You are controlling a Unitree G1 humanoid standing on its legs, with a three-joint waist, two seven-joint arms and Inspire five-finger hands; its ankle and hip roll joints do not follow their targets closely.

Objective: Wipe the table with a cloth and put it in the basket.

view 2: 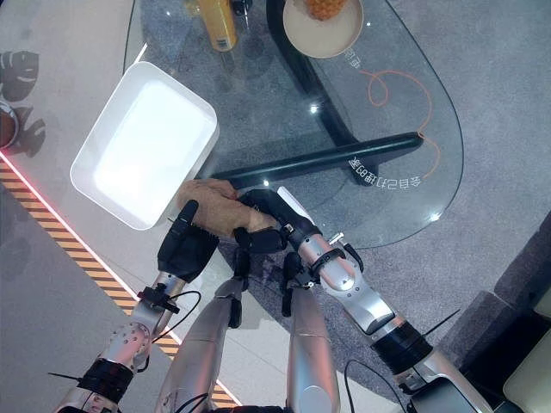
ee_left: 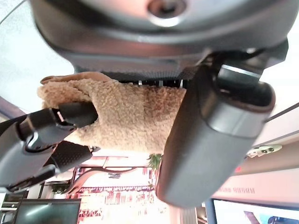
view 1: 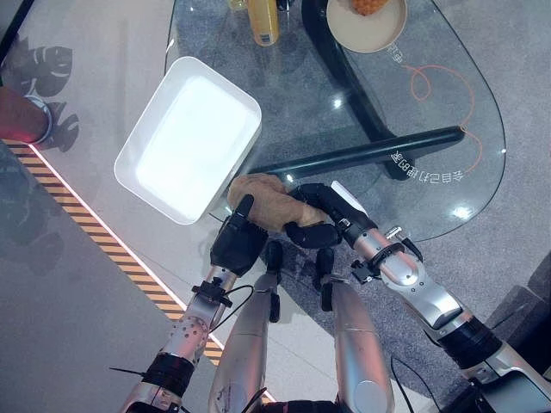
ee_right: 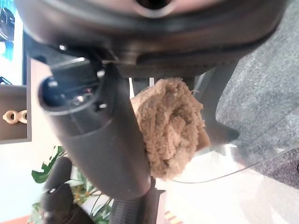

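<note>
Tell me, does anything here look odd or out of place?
Nothing looks spilled or broken. The right hand grips the tan cloth and the left hand is closing on it at the glass table's edge, beside the white basket.

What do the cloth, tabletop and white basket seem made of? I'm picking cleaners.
Cloth: tan, fuzzy looped pile, probably fleece or terry. Tabletop: clear glass, since floor and dark frame show through. Basket: smooth glossy white, likely plastic, perhaps glazed ceramic.

Mirrored, unreadable print on glass table (view 1: 430, 168)
</note>
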